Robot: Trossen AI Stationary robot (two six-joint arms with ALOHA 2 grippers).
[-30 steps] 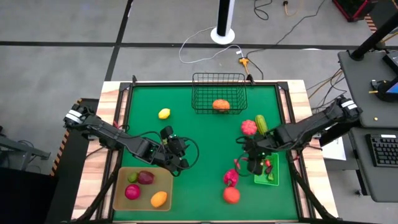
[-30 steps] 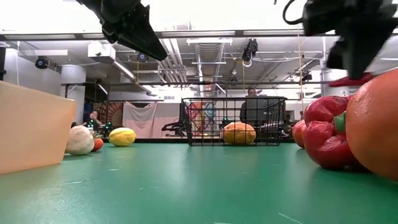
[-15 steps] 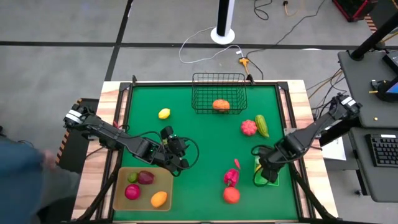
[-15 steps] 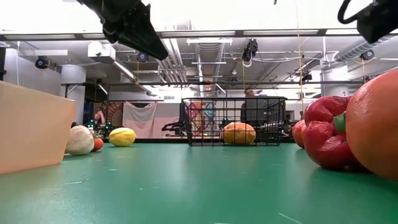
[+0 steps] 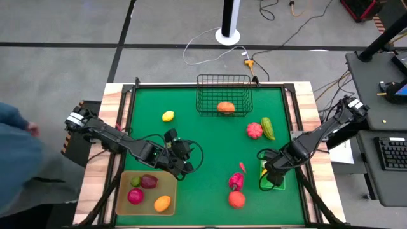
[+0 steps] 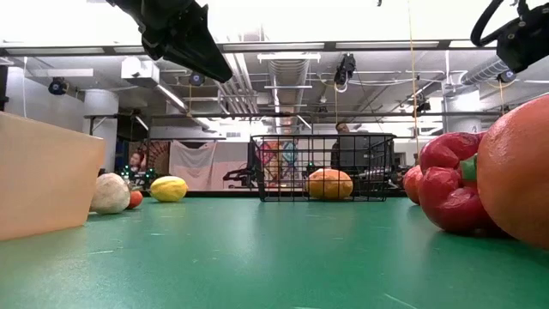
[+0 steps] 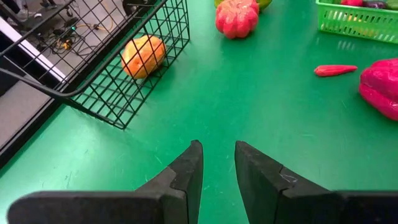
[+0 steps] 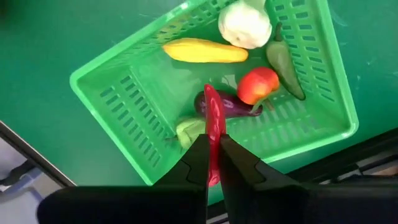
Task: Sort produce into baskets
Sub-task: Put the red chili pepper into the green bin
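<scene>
The right gripper (image 8: 213, 163) is clamped on a red chilli (image 8: 214, 127), holding it above the green bin (image 8: 118, 93) that sits close to the worktop's right edge. In that bin lie a white bulb (image 8: 245, 23), a long yellow piece (image 8: 205, 52), a dark green pepper (image 8: 285, 62), a red tomato-like piece (image 8: 256, 85), a purple aubergine (image 8: 235, 106) and a pale green piece (image 8: 188, 130). Just left of the bin on the green worktop (image 5: 203, 140) are another red chilli (image 5: 242, 167), a pink piece (image 5: 236, 180) and an orange ball (image 5: 236, 200). Further toward the far edge rest a pink pumpkin shape (image 5: 254, 130) and a green piece (image 5: 267, 127) touching it. The black wire basket (image 5: 223, 80) stands at the middle of the far edge with an orange pumpkin (image 5: 225, 107) inside. The left gripper (image 7: 217, 165) hovers over the worktop near the tan tray (image 5: 124, 201) at the near left corner, fingers slightly apart and holding nothing. The tray carries four pieces; a yellow lemon (image 5: 168, 116) lies beyond it.
</scene>
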